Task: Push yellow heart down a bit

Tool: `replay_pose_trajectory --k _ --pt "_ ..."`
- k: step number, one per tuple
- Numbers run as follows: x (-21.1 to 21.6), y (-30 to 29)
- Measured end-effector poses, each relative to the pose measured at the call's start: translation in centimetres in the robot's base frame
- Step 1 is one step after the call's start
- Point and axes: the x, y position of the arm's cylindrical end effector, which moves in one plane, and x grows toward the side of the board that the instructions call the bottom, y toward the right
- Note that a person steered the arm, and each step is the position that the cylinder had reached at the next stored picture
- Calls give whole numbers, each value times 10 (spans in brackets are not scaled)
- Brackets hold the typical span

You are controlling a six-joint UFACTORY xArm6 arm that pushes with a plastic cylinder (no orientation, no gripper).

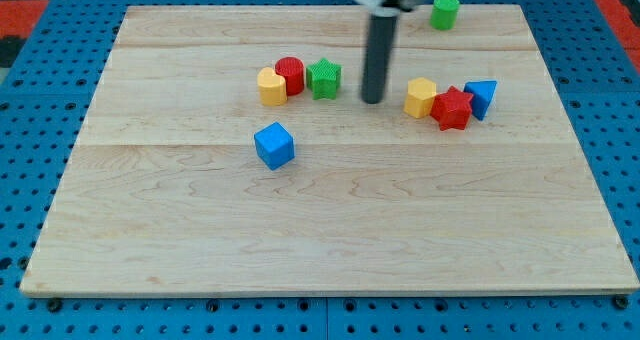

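The yellow heart lies on the wooden board, upper middle-left. It touches a red cylinder on its upper right, and a green star sits just right of that. My tip rests on the board right of the green star, about a hundred pixels right of the yellow heart and apart from every block. The rod rises straight up from it to the view's top.
A blue cube lies just below the yellow heart. Right of my tip are a yellow hexagon, a red star and a blue triangle, clustered. A green cylinder stands near the top edge.
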Motion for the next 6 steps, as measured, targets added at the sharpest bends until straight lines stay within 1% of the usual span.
replay_pose_trajectory --k 1,2,3,5,6 --pt "11 -105" --pt "5 -154" --pt "-39 -169" --pt "-44 11" --pt "-44 32"
